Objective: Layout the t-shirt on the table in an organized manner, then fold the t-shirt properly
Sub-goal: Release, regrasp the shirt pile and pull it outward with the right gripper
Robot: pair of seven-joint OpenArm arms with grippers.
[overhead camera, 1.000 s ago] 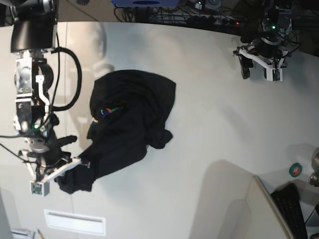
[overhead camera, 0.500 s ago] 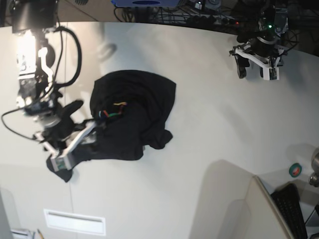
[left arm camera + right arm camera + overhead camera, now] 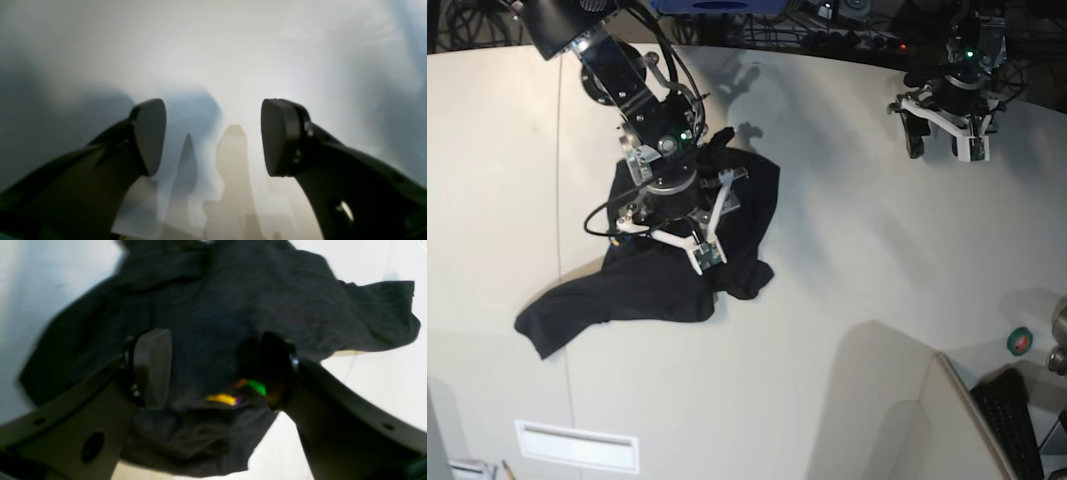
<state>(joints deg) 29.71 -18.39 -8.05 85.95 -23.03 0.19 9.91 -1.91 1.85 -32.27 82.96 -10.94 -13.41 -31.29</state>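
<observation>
The right end effector [image 3: 672, 235] hangs over the middle of the t-shirt [image 3: 642, 290], its two fingers spread wide with nothing between them; in the right wrist view the dark cloth [image 3: 213, 323] fills the gap beneath the pads [image 3: 151, 368] and a small patch of yellow, orange and green print [image 3: 240, 391] shows just by the far pad. The shirt lies crumpled on the tabletop [image 3: 847, 250], bunched under the arm, with one long flap trailing out toward the near left corner of the base view and a shorter lobe poking out on the other side. The left end effector [image 3: 942, 135] is well apart from the shirt, at the far right of the base view, fingers also apart and empty; its wrist view shows only the bare pale surface [image 3: 233, 50] and soft shadows between the pads [image 3: 282, 136].

Both wrist views are blurred, so the cloth's folds and the print's pattern cannot be made out, and the arm hides the upper part of the shirt from the base camera. Whether the right fingers touch the fabric cannot be told.

The tabletop is off-white and matte, with a thin seam [image 3: 560, 200] running down its left part. A small green roll [image 3: 1020, 341] and a keyboard [image 3: 1017, 420] sit at the right edge, and cables [image 3: 827, 35] lie along the dark far edge.
</observation>
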